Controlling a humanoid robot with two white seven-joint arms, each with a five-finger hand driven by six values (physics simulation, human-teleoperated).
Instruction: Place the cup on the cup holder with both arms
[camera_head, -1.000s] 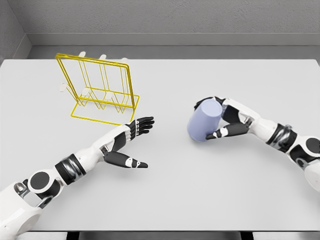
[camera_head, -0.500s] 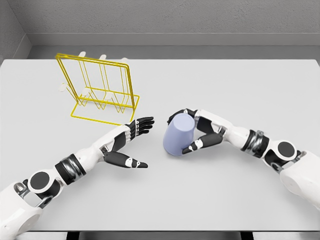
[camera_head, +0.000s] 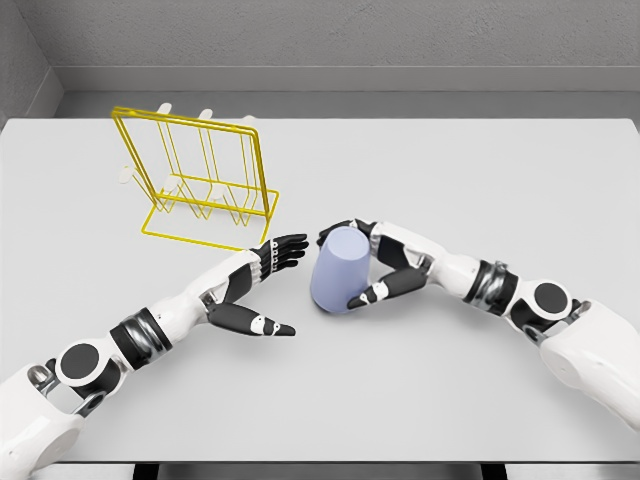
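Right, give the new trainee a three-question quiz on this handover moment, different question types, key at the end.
1. True or false: the right hand is shut on the lavender cup.
2. Multiple choice: where does the yellow wire cup holder stand on the table? A) far left part B) near right corner C) directly under the cup
3. Fill in the gap: the left hand lies beside the cup with its fingers ____ and holds nothing.

Key: 1 true. 2 A. 3 open (spread).
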